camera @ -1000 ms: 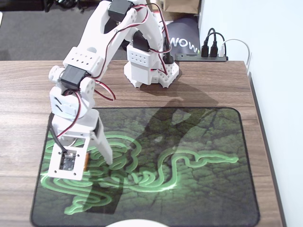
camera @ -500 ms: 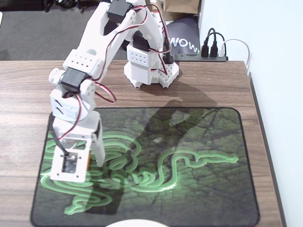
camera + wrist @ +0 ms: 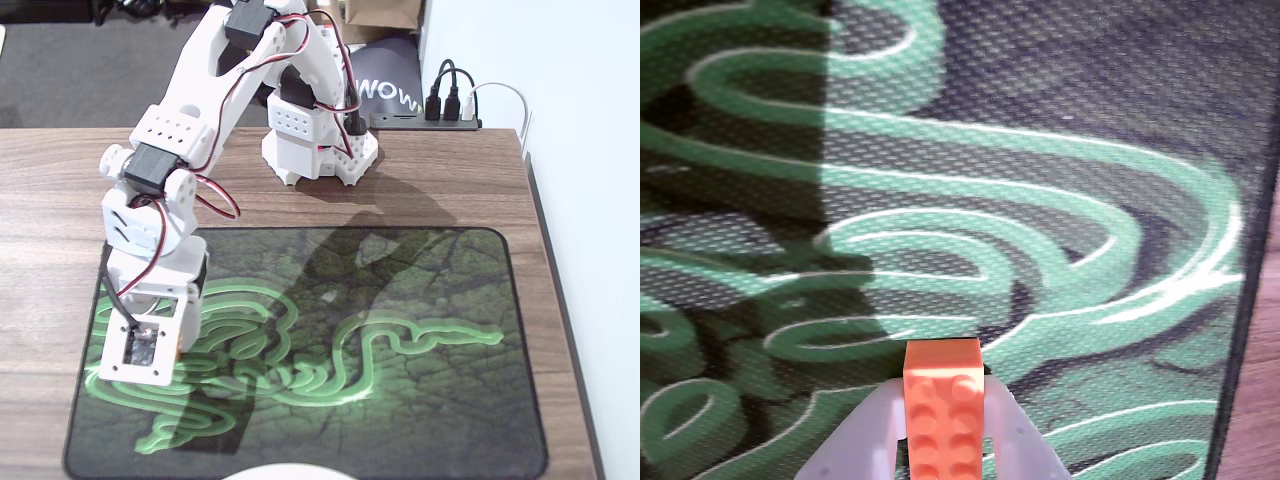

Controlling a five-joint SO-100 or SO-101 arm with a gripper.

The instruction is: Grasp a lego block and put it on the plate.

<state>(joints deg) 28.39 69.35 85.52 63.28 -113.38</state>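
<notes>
In the wrist view the orange lego block (image 3: pixel 943 415) stands between my two white fingers (image 3: pixel 875 435), which press on its long sides, studs facing the camera. My gripper (image 3: pixel 943 388) is shut on it, low over the green-patterned mouse mat (image 3: pixel 1040 200). In the fixed view the gripper (image 3: pixel 183 345) points down at the mat's left part, and only a thin orange sliver of the block (image 3: pixel 180 340) shows beside the wrist camera. The plate (image 3: pixel 285 472) shows as a thin white curve at the bottom edge, below and right of the gripper.
The arm's base (image 3: pixel 318 140) stands at the back of the wooden table (image 3: pixel 450 180). Behind it lie a power strip with plugged cables (image 3: pixel 440 108) and a dark bag (image 3: pixel 385 85). The table's right edge (image 3: pixel 545 250) runs close to the mat.
The moving finger, spread out to the right a second ago, has swung in and shut on the lego block. The wrist has shifted slightly left.
</notes>
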